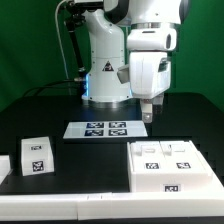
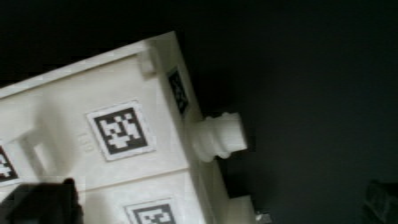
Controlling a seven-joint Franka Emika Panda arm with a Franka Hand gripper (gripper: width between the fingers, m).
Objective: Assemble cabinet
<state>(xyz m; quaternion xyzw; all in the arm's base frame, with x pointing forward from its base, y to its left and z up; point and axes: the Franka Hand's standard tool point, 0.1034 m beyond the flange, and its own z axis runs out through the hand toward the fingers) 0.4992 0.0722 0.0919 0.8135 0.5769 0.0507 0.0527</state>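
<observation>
Hand [image 1: 148,114] hangs in the air above the desk [image 1: 40,115], fingers pointing down, and you can read it as spread wide and empty. In the wrist view the two dark fingers [image 2: 43,203] sit far apart at the edges of the frame with nothing clamped between them. The cabinet [image 1: 168,165] lies flat on the desk just below the hand and a little nearer the exterior camera, not touched by it. Its broad tagged face is up, which keeps it steady and leaves its sides free for other parts. The wrist camera looks straight down on one corner of the cabinet [image 2: 107,120], where a short round peg [image 2: 222,135] sticks out from the side wall into the dark. That peg is probably a mounting point, which would explain why the hand is lined up over this edge rather than over the middle. The marker board [image 1: 104,128] lies flat just beside the hand, toward the arm's base. A small tagged block [image 1: 37,155] stands well apart from the hand, nearer the camera than the marker board and on the exterior view's left. It looks like a loose part waiting its turn, so you would likely have to fetch it. My guess is the assembly is under way, and two doors seem joined to the cabinet already.
</observation>
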